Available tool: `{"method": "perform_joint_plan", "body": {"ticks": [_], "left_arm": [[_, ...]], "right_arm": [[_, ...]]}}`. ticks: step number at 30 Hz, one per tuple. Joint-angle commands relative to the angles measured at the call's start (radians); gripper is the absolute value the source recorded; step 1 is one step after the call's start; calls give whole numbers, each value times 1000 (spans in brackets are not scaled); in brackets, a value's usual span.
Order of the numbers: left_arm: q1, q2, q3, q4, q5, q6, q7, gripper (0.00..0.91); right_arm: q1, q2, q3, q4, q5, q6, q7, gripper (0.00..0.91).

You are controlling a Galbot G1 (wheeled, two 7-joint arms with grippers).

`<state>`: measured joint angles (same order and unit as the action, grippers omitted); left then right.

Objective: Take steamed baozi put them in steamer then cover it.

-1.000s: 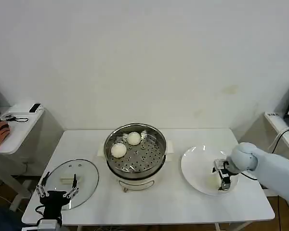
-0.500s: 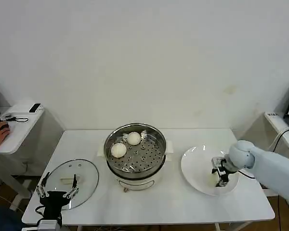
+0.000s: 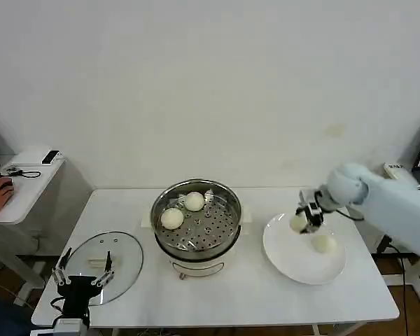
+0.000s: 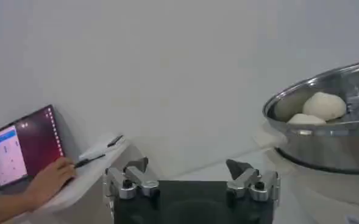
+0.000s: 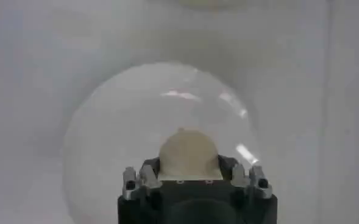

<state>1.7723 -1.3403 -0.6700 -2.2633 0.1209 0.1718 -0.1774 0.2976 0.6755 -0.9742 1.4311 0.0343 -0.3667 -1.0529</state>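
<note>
no words or numbers can be read on anything here. the laptop screen (image 4: 21, 152) by the wall glows with small marks. they are too tiny to make out.

The head camera looked forward and down from well above, taking in the whole white counter (image 3: 217, 294) and the wall behind it, with the steamer (image 3: 196, 222) near centre, the cover (image 3: 102, 257) at 8 o'clock and the white plate (image 3: 294, 259) at 4 o'clock. The left wrist camera sat low, near counter height, facing level past the left gripper (image 4: 191, 179) toward the back wall, with the steamer at the right edge, so it shared the steamer with the head view. The right wrist camera pointed almost straight down, close over the plate (image 5: 106, 134), past the right gripper (image 5: 190, 173), sharing that plate with the head view.
</note>
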Motion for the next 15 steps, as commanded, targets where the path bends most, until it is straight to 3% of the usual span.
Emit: {"method": "perform_joint_plan", "body": {"ticks": [1, 10, 15], "left_arm": [[2, -2, -2, -3, -1, -1, 0, 907], [8, -6, -8, -8, -3, -2, -1, 907], [7, -10, -13, -18, -3, 0, 0, 907]], "right_arm": [[317, 170, -134, -3, 135, -14, 6, 665], [318, 393, -181, -16, 182, -47, 43, 665], [258, 505, -191, -38, 196, -9, 43, 665]]}}
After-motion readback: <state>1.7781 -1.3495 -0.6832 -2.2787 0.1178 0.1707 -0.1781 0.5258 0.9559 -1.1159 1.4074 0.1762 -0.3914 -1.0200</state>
